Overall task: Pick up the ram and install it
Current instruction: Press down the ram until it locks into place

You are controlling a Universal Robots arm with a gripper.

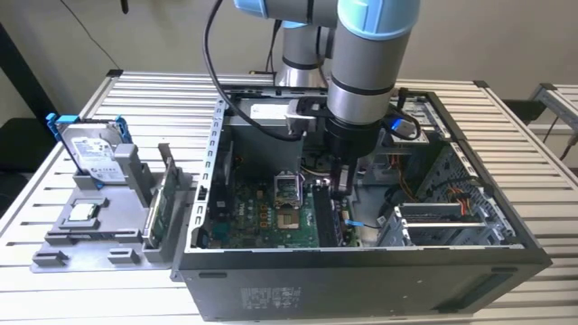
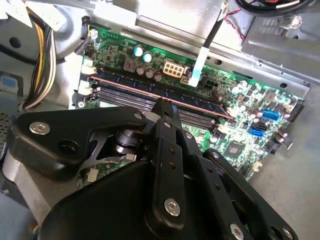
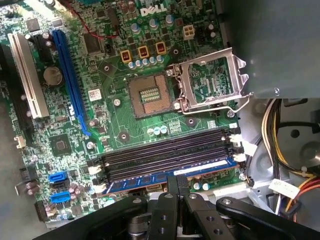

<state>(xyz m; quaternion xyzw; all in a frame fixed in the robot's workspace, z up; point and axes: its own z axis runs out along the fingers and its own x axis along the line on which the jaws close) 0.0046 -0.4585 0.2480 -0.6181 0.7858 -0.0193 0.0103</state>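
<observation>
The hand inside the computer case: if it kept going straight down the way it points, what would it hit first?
Most likely the ram, which sits in the slot nearest the hand, right at its fingertips. Below that lies the motherboard. Whether the hand already touches the stick is hard to tell.

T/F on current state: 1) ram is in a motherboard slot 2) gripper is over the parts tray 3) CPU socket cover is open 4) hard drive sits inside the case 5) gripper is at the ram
1) True: the ram lies along a memory slot, though whether it is fully seated cannot be told.
2) False: the gripper is inside the computer case.
3) True: the CPU socket is open, cover flipped aside.
4) False: the hard drive stands in the grey tray outside the case.
5) True.
</observation>
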